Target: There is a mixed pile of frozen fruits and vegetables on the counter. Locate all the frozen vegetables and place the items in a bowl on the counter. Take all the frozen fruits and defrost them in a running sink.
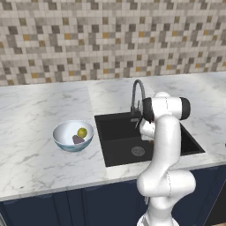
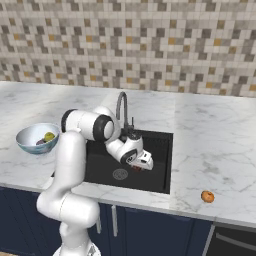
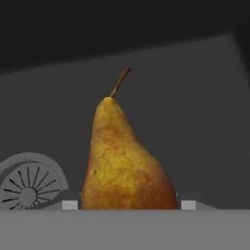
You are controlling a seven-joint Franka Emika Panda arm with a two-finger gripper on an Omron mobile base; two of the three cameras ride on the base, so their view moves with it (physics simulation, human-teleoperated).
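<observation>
1. Pear (image 3: 128,161) stands large in the hand view, yellow-orange with a reddish flank and a thin brown stem, seated between the two finger tips whose pale ends show at either side of its base; the jaws are clenched on this fruit.
2. Behind the pear in that view lie the dark floor of the sink (image 3: 195,122) and, at the lower left, the round grey spoked drain (image 3: 29,188).
3. The right base view gives what the hand view cannot: the gripper (image 2: 139,165) hangs low inside the black basin, just right of the drain (image 2: 120,174), with a small reddish bit showing under it.
4. That same view shows an orange-brown piece (image 2: 207,196) lying on the desk (image 2: 215,135) right of the sink, near the front edge.
5. In the left base view the white arm (image 1: 165,145) blocks the hand; its elbow is folded high over the basin and the forearm dips down into it.
6. The bowl (image 1: 73,135) sits on the desk left of the sink, holding a yellow-green ball (image 1: 82,132) and a dark purple-brown lump (image 1: 78,140), close together.
7. The curved grey faucet (image 1: 137,95) rises at the sink's far edge, before the mosaic tile wall (image 1: 110,35).
</observation>
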